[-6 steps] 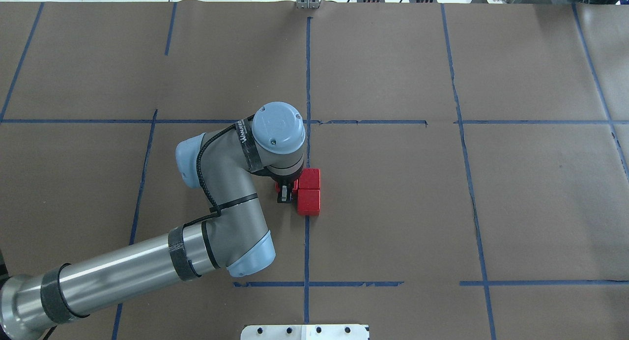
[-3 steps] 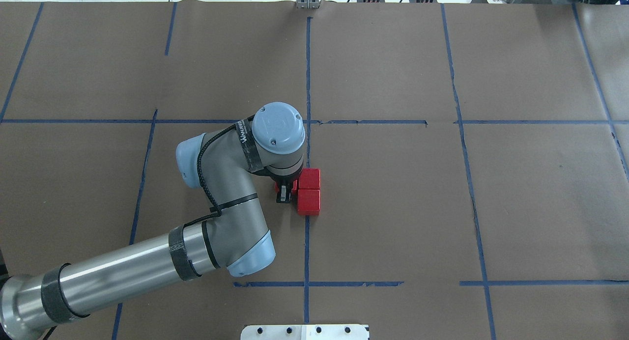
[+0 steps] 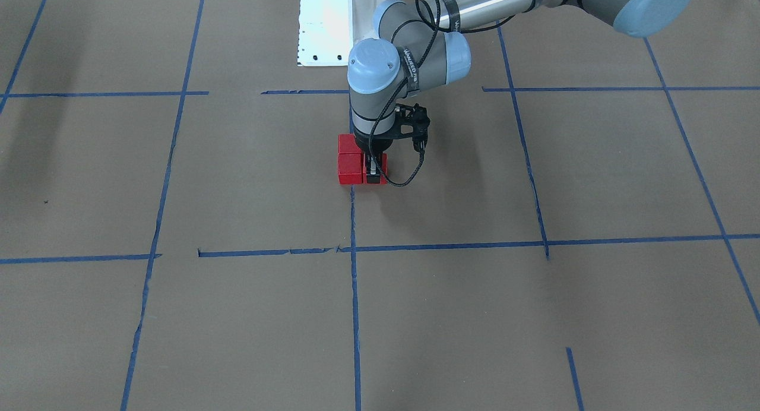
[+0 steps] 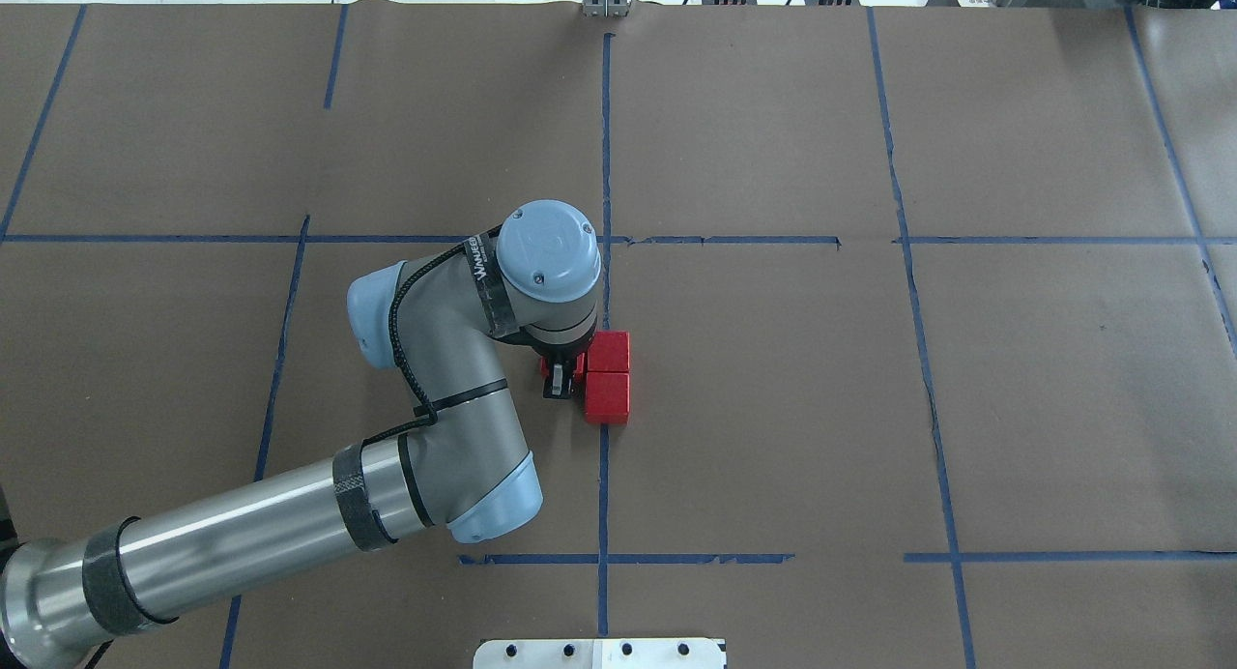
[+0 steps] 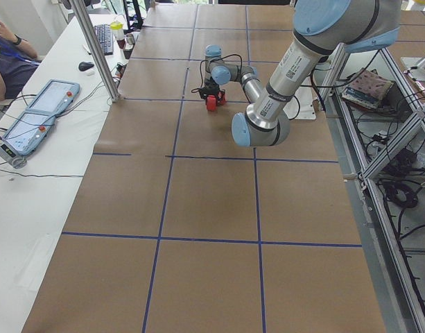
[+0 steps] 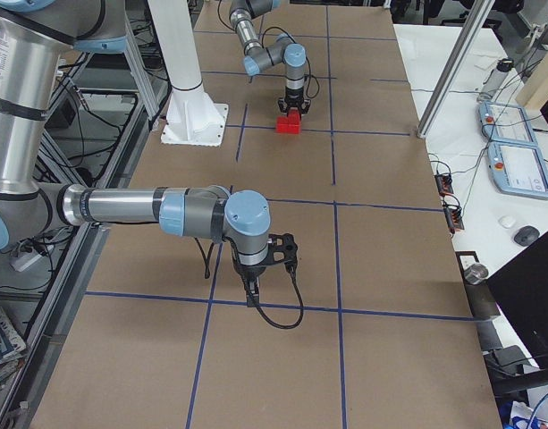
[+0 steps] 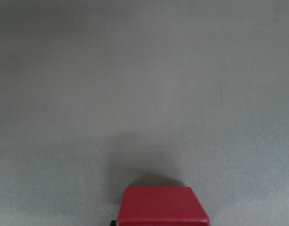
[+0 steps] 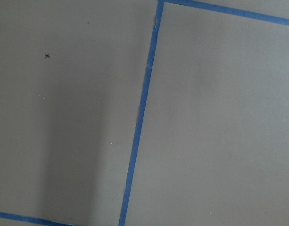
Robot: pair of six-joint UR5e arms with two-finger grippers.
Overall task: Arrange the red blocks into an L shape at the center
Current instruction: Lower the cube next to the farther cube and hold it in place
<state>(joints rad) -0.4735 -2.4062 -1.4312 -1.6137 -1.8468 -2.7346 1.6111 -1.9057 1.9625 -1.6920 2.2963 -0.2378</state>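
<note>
Two red blocks (image 4: 609,352) (image 4: 607,398) lie touching, one behind the other, on the center (image 4: 696,398) patch, on the vertical blue tape line (image 4: 603,485). A third red block (image 3: 380,161) sits against the side of the far one, so the three make an L on the paper. My left gripper (image 4: 559,379) points straight down, shut on this third block; the left wrist view shows the block's top (image 7: 163,207) at its bottom edge. My right gripper (image 6: 253,293) hangs over bare paper far from the blocks. Whether it is open or shut I cannot tell.
The robot's white base (image 3: 323,25) stands on the near side of the blocks. Beyond the paper's far edge a side table carries control pendants (image 5: 42,114), with a seated person (image 5: 4,55) beside it. Metal posts (image 5: 94,48) rise along that edge.
</note>
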